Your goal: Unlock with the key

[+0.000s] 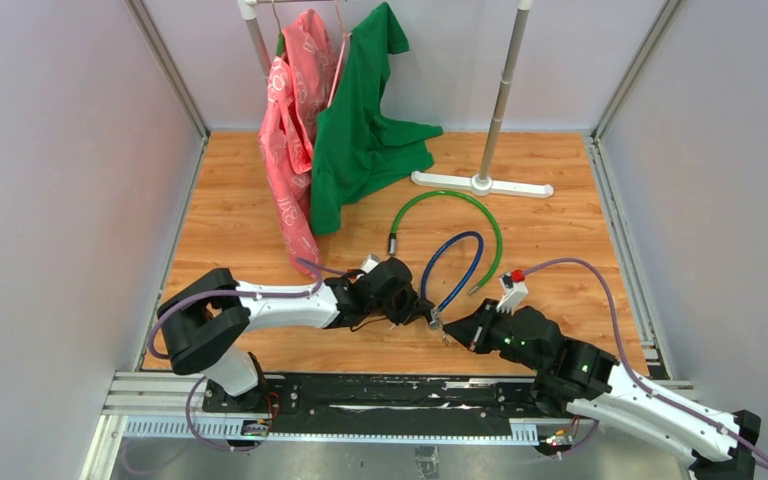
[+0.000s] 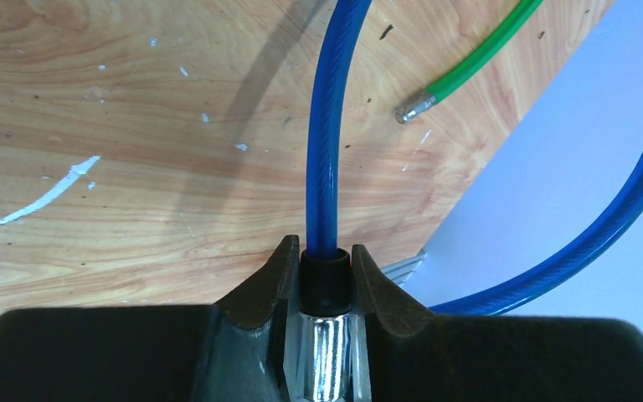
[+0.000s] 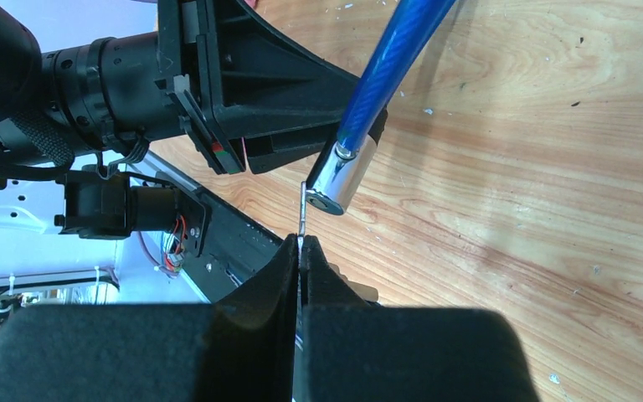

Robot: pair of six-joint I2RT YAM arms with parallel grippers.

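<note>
A blue cable lock (image 1: 457,268) loops over the wooden floor. My left gripper (image 1: 426,312) is shut on its chrome lock barrel (image 2: 328,368), with the blue cable (image 2: 322,151) rising out between the fingers. In the right wrist view the barrel (image 3: 341,176) hangs tilted, its keyhole end facing down-left. My right gripper (image 3: 301,244) is shut on a thin silver key (image 3: 302,213). The key's tip reaches the left rim of the barrel's end; I cannot tell if it is inside the keyhole. In the top view my right gripper (image 1: 452,331) meets the left one.
A green cable lock (image 1: 450,215) lies open behind the blue one, its metal end (image 2: 414,106) in the left wrist view. A clothes rack base (image 1: 482,183) and hanging pink (image 1: 295,120) and green (image 1: 360,120) garments stand at the back. The rail (image 1: 360,395) runs along the near edge.
</note>
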